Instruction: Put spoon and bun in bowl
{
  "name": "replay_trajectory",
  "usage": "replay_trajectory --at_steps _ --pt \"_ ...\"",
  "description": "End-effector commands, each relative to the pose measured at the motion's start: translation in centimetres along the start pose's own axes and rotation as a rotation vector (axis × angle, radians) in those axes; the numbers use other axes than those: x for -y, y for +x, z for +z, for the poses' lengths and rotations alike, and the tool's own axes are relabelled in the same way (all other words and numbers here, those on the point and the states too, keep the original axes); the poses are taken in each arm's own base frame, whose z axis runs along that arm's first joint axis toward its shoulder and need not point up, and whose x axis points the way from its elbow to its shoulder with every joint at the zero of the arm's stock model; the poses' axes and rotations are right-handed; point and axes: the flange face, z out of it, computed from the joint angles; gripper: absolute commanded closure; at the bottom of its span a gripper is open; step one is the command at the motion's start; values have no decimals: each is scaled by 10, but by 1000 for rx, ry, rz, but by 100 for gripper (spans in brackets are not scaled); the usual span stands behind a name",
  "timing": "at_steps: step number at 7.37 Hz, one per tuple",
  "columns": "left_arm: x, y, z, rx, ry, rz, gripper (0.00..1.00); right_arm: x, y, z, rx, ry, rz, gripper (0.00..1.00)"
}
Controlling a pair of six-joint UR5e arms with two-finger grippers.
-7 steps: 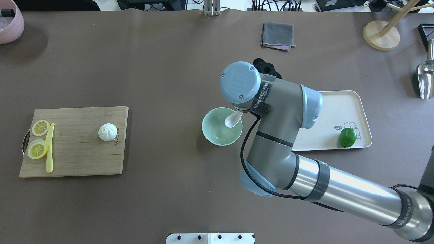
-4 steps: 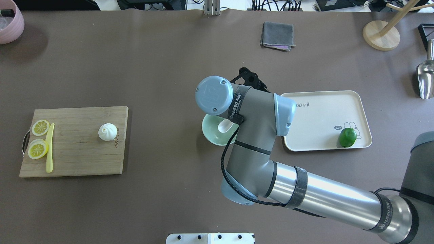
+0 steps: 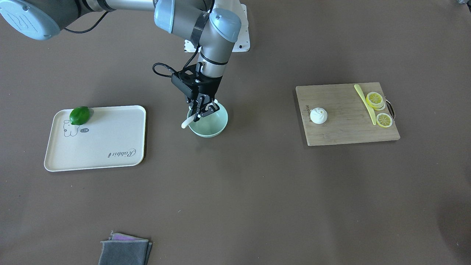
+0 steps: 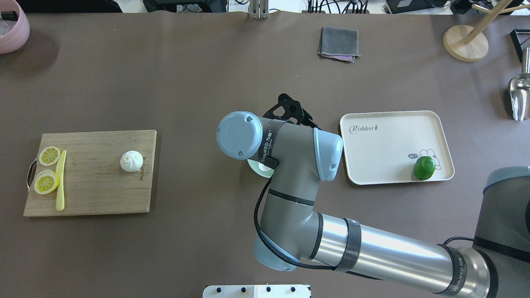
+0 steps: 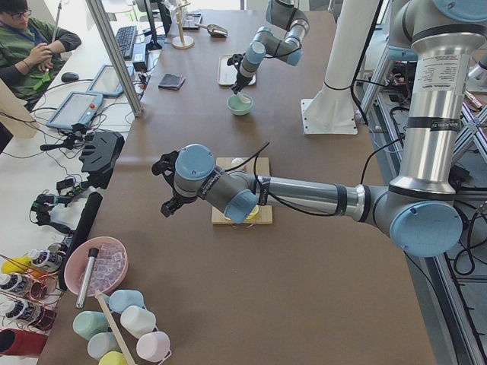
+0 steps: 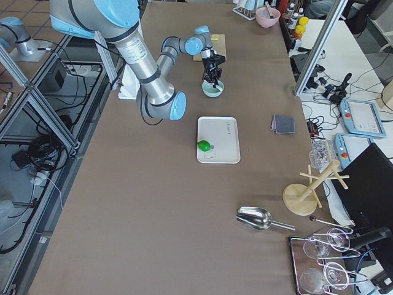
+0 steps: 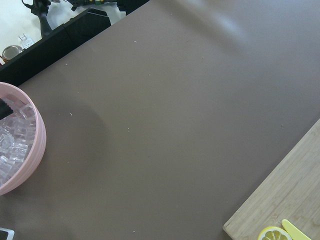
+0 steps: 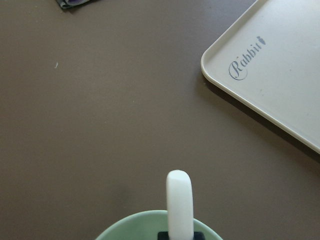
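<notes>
My right gripper hangs over the pale mint-green bowl, shut on the cream-white spoon. The spoon's scoop is down in the bowl and its handle sticks out over the rim. In the right wrist view the spoon handle points forward above the bowl rim. In the overhead view my arm hides all but a sliver of the bowl. The white pleated bun sits on the wooden cutting board, far from both grippers. My left gripper hovers beyond the board's end; it is wide open.
Lemon slices and a yellow-green knife lie at the board's end. A cream tray with a green lime is beside the bowl. A grey cloth, a pink ice bowl and a metal scoop lie at the edges.
My right arm has swung toward the table's middle and now covers nearly all of the bowl in the overhead view, with the spoon still in its grip. The bun has not moved.
</notes>
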Motion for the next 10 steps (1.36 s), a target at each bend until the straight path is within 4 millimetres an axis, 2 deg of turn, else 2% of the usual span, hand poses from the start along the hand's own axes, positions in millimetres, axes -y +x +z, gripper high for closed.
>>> replay_trajectory --at_steps 1,2,3,4,5,6,7,8,9,10 --pt "0 0 0 0 0 0 2 2 0 3 -1 21 -4 18" --pt "0 0 0 0 0 0 2 4 -1 1 4 22 -1 1" --pt "0 0 0 0 0 0 2 19 -4 -3 13 27 7 1" --pt "0 0 0 0 0 -12 2 49 -9 -12 33 30 -24 0" --pt "6 9 4 -10 1 -91 2 85 -1 -13 47 21 -64 0" --pt "18 30 15 -36 11 -146 2 126 25 -19 59 -19 -141 0" --pt "25 44 23 -57 34 -211 2 184 74 -28 79 -75 -237 0" --pt "34 68 41 -99 32 -299 2 235 119 -36 94 -112 -329 0" --pt "52 109 57 -134 13 -368 2 281 148 -38 99 -151 -418 0" --pt "64 145 75 -136 1 -377 2 323 169 -32 122 -214 -518 0"
